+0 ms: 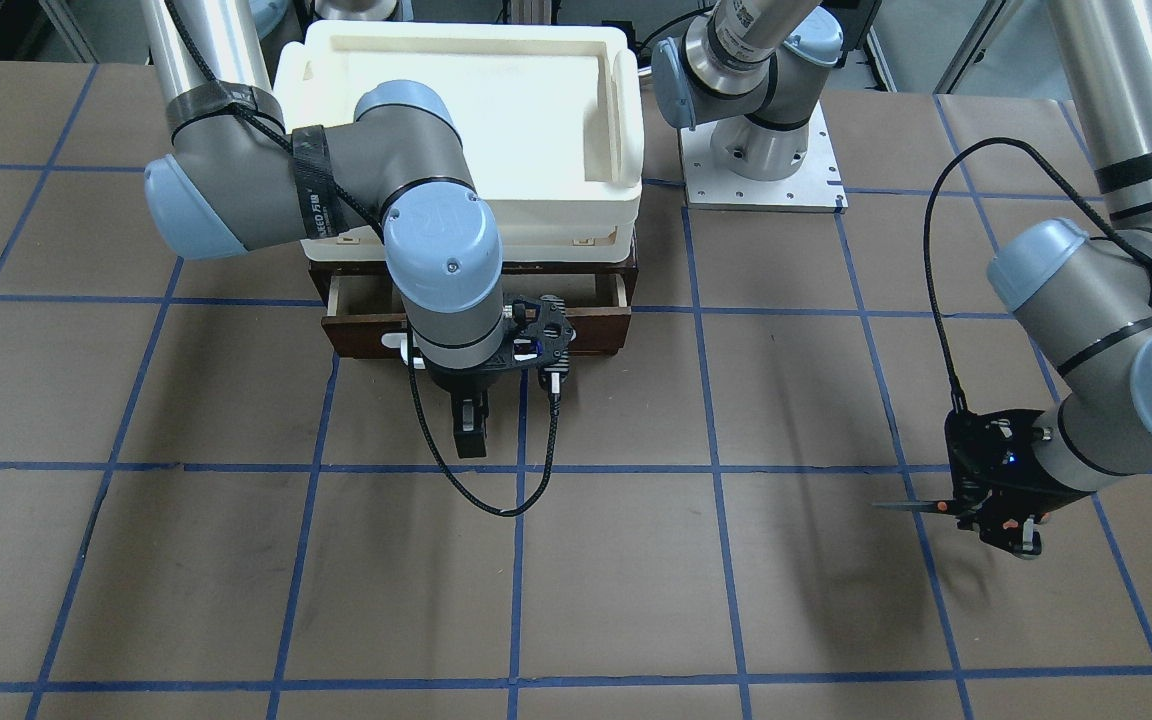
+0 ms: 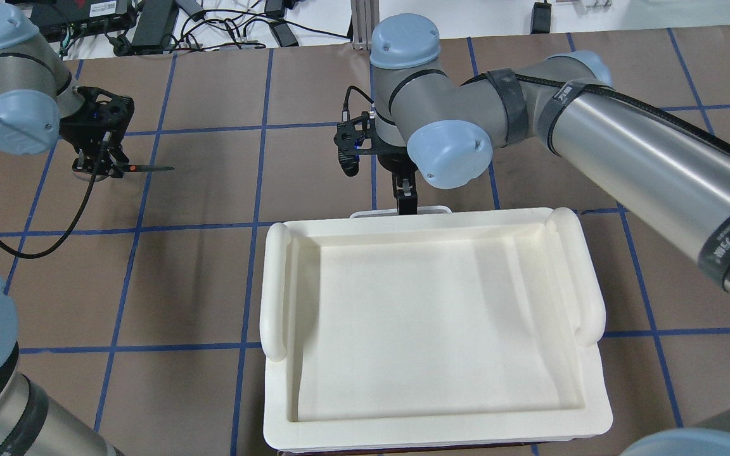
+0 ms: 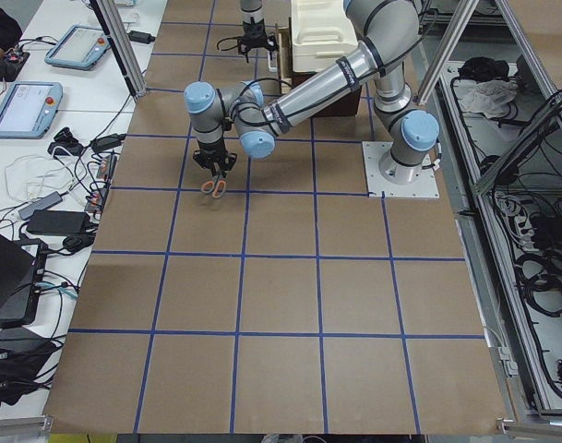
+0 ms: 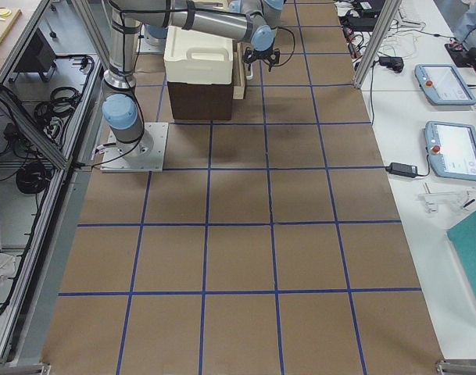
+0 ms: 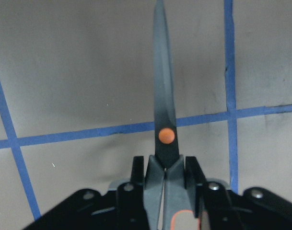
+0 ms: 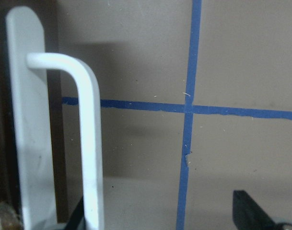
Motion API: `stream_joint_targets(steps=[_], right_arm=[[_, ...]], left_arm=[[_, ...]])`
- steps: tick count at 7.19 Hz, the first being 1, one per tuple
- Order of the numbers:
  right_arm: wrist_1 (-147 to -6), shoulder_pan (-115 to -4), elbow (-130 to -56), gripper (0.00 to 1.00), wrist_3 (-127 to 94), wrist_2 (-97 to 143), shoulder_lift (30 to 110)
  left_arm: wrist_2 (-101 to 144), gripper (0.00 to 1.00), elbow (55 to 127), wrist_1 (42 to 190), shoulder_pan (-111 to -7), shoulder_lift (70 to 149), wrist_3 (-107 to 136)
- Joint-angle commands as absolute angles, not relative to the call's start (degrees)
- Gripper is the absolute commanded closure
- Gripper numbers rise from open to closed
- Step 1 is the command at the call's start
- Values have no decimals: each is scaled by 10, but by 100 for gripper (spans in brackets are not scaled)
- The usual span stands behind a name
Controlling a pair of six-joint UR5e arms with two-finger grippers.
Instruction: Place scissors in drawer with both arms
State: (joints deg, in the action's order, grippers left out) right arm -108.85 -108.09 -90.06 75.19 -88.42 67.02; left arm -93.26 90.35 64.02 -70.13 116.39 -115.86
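Brown gridded desk (image 1: 636,560): our left gripper (image 5: 165,167) pinches the scissors (image 5: 164,105) near the pivot, well apart from the drawer (image 1: 586,330); right gripper (image 1: 469,435) spread beside its handle (image 6: 90,134). We should widen the drawer first.

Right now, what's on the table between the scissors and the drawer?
Nothing. In the front-facing view, the stretch of table from the scissors to the drawer is bare brown paper crossed by blue tape lines.

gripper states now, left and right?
Left gripper: closed on the scissors.
Right gripper: open, by the drawer handle, not clamped on it.
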Motion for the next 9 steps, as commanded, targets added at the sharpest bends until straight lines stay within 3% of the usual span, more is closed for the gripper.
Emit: stream_joint_targets(steps=[1,9], right_arm=[[-1094,-1076,-889,0,752,-885,665],[-1122,-1068,-820,0,751,-884,613]], left_arm=[[-933,100,904,640,-701,1165,-1160],[-921,100,904,640,-700,1167,-1169]])
